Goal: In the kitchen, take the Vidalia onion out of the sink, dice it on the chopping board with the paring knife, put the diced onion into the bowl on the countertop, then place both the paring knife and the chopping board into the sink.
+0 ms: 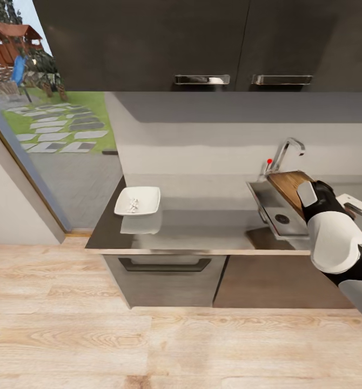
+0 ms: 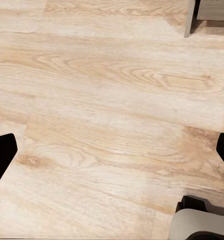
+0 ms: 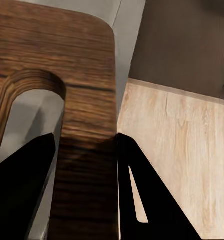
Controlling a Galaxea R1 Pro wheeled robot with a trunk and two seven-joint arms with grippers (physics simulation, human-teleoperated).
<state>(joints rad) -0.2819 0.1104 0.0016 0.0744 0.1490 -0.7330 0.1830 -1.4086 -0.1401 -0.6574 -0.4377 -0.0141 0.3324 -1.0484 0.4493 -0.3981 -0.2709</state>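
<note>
A white square bowl [image 1: 138, 201] stands at the left end of the grey countertop [image 1: 202, 229], with pale diced onion bits [image 1: 133, 205] in it. At the right is the steel sink [image 1: 273, 210] with its curved tap [image 1: 286, 151]. The brown chopping board [image 1: 289, 186] leans tilted over the sink basin. My right gripper [image 1: 306, 195] is shut on the board's end by the slot handle. In the right wrist view the board [image 3: 51, 45] fills the gap of the right gripper [image 3: 84, 145]. My left gripper [image 2: 112, 145] is open over the floor. The paring knife is out of view.
Dark wall cabinets [image 1: 202, 43] with metal handles hang above the counter. A drawer front [image 1: 165, 273] sits under the worktop. A glass door [image 1: 51, 124] opens on a garden at the left. Light wooden floor [image 1: 148, 346] spreads in front of the cabinets.
</note>
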